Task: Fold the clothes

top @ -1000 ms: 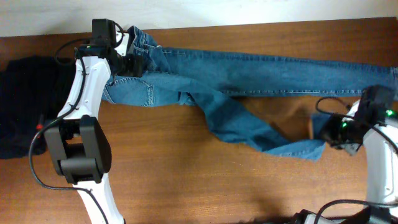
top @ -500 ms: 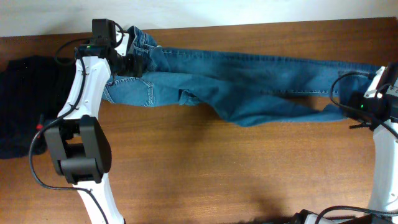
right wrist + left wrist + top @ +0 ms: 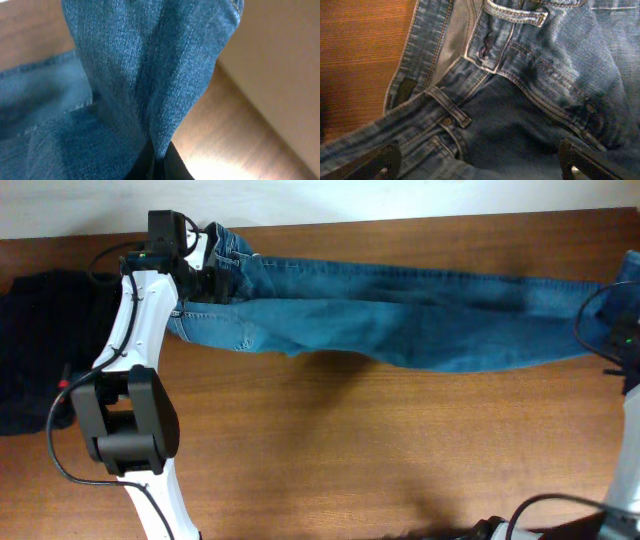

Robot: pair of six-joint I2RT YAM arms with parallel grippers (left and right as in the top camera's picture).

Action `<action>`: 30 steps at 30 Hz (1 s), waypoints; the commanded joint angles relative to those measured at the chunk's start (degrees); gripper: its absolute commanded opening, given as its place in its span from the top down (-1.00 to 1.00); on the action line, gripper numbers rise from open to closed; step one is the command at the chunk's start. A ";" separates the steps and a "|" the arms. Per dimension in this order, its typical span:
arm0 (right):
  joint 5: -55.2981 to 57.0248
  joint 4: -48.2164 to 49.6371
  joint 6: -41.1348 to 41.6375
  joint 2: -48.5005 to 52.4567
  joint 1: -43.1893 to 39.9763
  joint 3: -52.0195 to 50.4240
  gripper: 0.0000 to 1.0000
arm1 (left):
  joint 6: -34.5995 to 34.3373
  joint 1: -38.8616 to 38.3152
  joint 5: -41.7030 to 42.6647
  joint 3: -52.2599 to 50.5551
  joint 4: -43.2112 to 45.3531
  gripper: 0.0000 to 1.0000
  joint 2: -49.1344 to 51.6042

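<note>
Jeans (image 3: pixel 400 320) are lying stretched along the far side of the table (image 3: pixel 350 460), with the waistband at left and the legs overlapping and running right. Left gripper (image 3: pixel 477 167) is sitting over the waistband, fingers spread wide, gripping nothing. Right gripper (image 3: pixel 157 167) is pinching a leg end, denim bunching at the pinch. Left arm (image 3: pixel 140 330) is covering part of the waist. Black garment (image 3: pixel 40 370) is lying just left of it.
</note>
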 commanded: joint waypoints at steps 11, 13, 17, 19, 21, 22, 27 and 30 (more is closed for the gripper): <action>-8.92 9.77 -5.79 14.51 -5.60 1.18 0.92 | 0.92 -0.07 0.63 0.55 -0.04 -0.99 0.20; -8.92 10.47 -5.79 15.72 -5.64 1.18 0.92 | 0.92 -0.07 0.63 0.55 -0.04 -0.99 0.20; -8.81 11.96 -5.77 16.31 -5.70 1.18 0.79 | 0.92 -0.07 0.63 0.55 -0.04 -0.99 0.20; -8.68 12.07 -5.75 16.31 -6.08 1.18 0.31 | 0.92 -0.07 0.63 0.55 -0.04 -0.99 0.20; -8.15 11.65 -4.46 16.31 -6.91 1.18 -0.19 | 0.92 -0.07 0.63 0.55 -0.04 -0.99 0.20; -7.32 11.43 -2.67 16.31 -7.45 1.18 -0.40 | 0.92 -0.07 0.63 0.55 -0.04 -0.99 0.20; -8.00 9.88 6.03 15.63 -10.84 1.20 -0.78 | 0.92 -0.07 0.63 0.55 -0.04 -0.99 0.20; -12.92 9.25 6.99 13.64 -11.58 1.20 -0.66 | 0.92 -0.07 0.63 0.55 -0.04 -0.99 0.20</action>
